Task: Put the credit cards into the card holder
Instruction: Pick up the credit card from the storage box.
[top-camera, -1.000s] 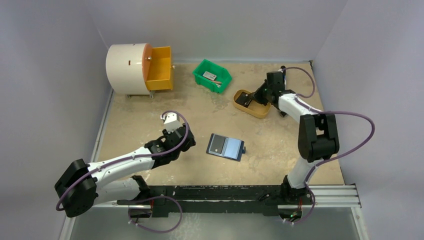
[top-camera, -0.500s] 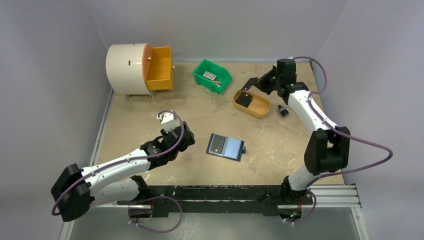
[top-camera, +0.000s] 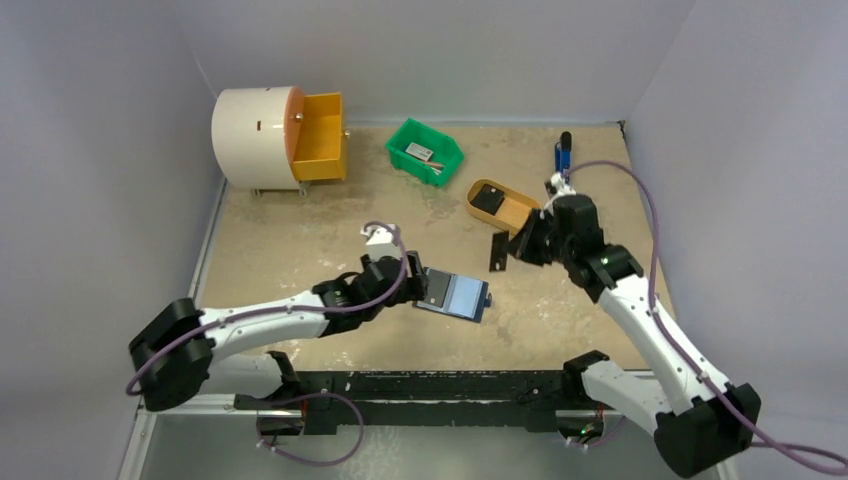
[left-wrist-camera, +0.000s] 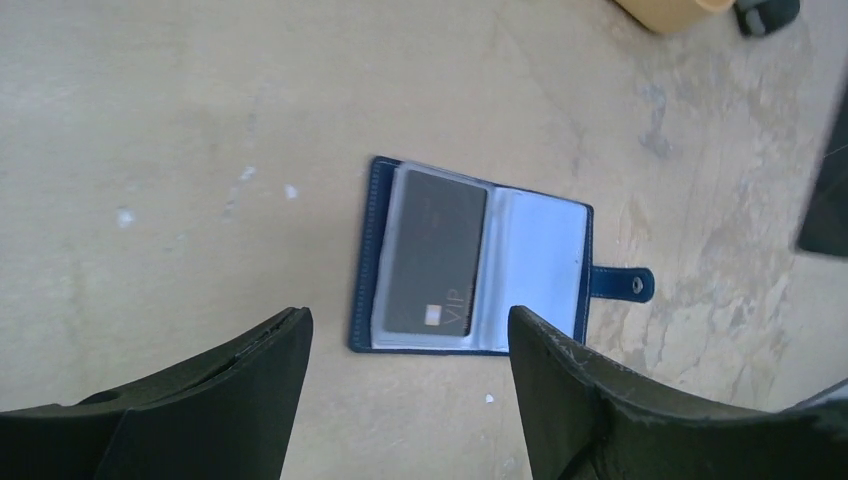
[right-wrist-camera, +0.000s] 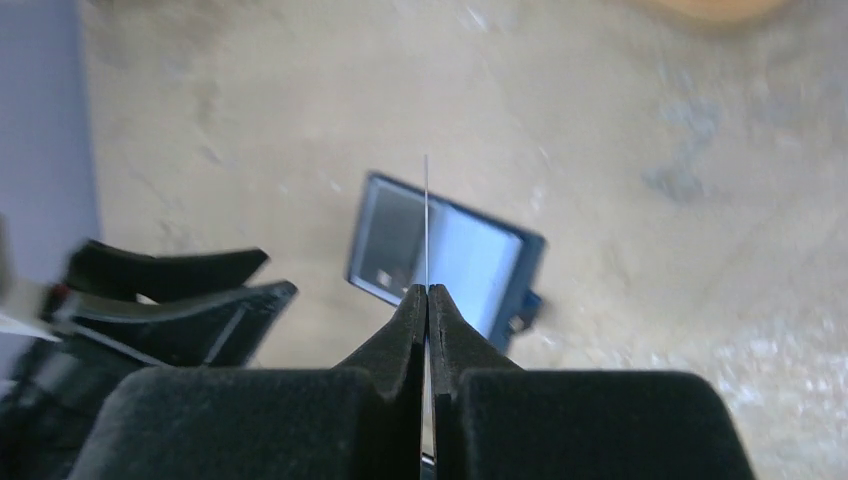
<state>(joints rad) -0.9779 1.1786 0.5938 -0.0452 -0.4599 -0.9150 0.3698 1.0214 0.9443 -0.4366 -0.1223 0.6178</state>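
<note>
The navy card holder (top-camera: 455, 294) lies open on the table, its snap tab (left-wrist-camera: 622, 283) pointing right. A dark VIP card (left-wrist-camera: 431, 264) sits in its left pocket. My left gripper (top-camera: 417, 279) is open at the holder's left edge; in the left wrist view the left gripper (left-wrist-camera: 410, 335) hovers just short of the holder (left-wrist-camera: 545, 262). My right gripper (top-camera: 513, 247) is shut on a dark credit card (top-camera: 497, 251), held upright in the air right of and behind the holder. In the right wrist view the card shows edge-on (right-wrist-camera: 427, 215) above the holder (right-wrist-camera: 470, 255), between the shut right gripper (right-wrist-camera: 428, 292).
A tan tray (top-camera: 518, 216) holding a flat black square piece (top-camera: 489, 197) stands behind the right gripper. A green bin (top-camera: 424, 150), a white drum with an orange drawer (top-camera: 320, 135) and a blue-and-black stick tool (top-camera: 563, 150) are along the back.
My right arm has swung from the tan tray at the back toward the middle, carrying a dark card. My left gripper has moved right, up to the holder's left edge.
</note>
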